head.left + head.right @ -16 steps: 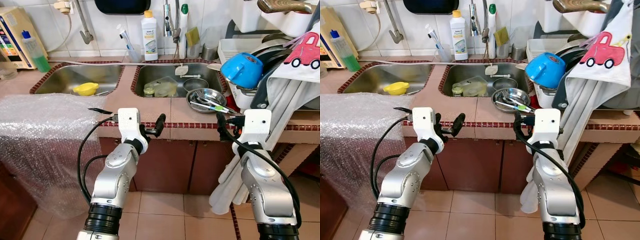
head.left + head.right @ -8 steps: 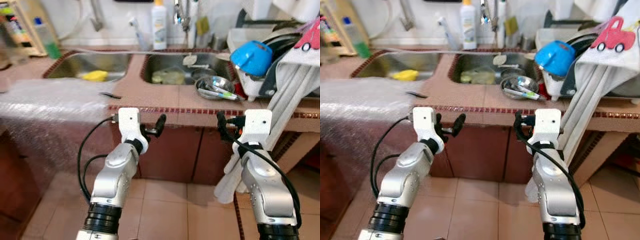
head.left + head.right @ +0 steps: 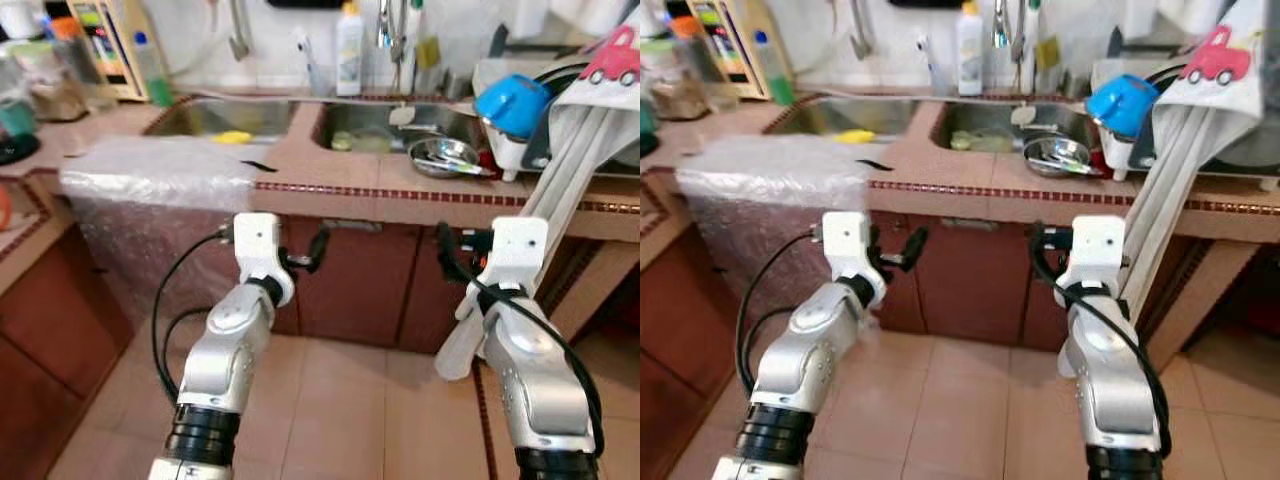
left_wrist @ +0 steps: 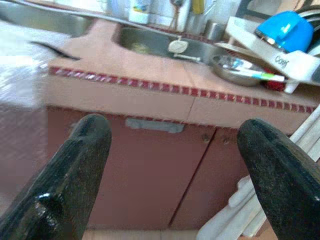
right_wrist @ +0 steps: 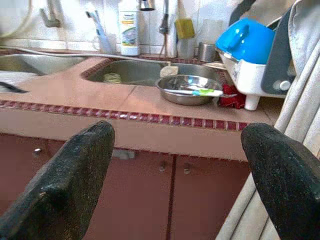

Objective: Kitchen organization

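At the left of the head view, a clear sheet of bubble wrap (image 3: 150,170) drapes over the counter edge; it looks light, limp and slippery, so a pinch at its hanging edge would serve best. The left gripper (image 3: 305,252) hangs low centre-left before the brown cabinet doors (image 3: 350,280), its black fingers (image 4: 75,165) spread apart and holding nothing. Behind it, a white bottle with a yellow cap (image 3: 349,48) stands at the tiled wall; its label is too blurred to read. Right of centre, a shallow steel bowl holding cutlery (image 3: 444,156) sits on the counter: stiff, light, likely slick, best taken by its rim. The right gripper (image 3: 447,253) is likewise released. Upper right, a blue plastic cup (image 3: 510,100) rests in a white dish rack (image 5: 252,75); beside it hangs a white cloth with a red car print (image 3: 610,60).
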Controlling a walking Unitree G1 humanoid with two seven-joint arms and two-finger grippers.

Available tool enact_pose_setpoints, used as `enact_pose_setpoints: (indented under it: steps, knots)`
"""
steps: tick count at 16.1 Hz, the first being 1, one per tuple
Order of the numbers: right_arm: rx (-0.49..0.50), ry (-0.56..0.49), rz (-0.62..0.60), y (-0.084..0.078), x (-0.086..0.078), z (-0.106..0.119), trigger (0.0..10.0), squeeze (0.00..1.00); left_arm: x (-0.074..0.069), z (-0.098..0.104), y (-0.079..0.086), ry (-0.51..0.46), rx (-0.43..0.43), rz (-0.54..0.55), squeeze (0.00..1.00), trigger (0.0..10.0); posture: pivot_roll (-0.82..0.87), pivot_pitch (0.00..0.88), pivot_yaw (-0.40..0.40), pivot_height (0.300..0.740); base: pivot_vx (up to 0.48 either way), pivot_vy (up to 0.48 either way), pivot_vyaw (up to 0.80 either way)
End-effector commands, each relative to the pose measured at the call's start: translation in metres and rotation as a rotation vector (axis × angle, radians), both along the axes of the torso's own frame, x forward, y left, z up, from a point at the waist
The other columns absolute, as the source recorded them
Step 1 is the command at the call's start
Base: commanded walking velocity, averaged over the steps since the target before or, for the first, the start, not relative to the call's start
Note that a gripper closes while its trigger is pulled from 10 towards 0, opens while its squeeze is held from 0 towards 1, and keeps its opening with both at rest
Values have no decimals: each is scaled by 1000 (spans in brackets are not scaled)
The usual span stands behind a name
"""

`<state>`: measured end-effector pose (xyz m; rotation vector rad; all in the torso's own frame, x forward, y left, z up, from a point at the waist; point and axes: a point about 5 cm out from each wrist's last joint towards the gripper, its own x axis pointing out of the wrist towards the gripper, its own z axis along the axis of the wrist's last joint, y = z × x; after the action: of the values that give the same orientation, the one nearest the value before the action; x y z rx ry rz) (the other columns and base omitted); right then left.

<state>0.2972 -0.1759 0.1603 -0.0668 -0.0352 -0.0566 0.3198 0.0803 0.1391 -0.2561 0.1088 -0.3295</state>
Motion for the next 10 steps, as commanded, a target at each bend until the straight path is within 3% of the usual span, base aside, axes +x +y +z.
enact_pose_setpoints:
  steps: [1, 7, 8, 10]
  knots:
    - [1, 0, 3, 1, 0, 1, 10000, 67, 0, 1, -1, -5, 2, 1, 0, 10000, -96, 0, 88, 740, 0, 0, 0]
    - [-27, 70, 12, -1, -2, -24, 10000, 0, 0, -25, 7, 47, 63, -1, 0, 10000, -96, 0, 89, 740, 0, 0, 0]
    - [-39, 120, 17, -2, -6, -41, 10000, 0, -2, -43, 17, 82, 91, 5, 0, 10000, -97, 0, 91, 740, 0, 0, 0]
    - [-40, 151, 20, -2, -9, -51, 10000, 0, -5, -57, 22, 120, 123, 7, 0, 10000, -97, 0, 93, 740, 0, 0, 0]
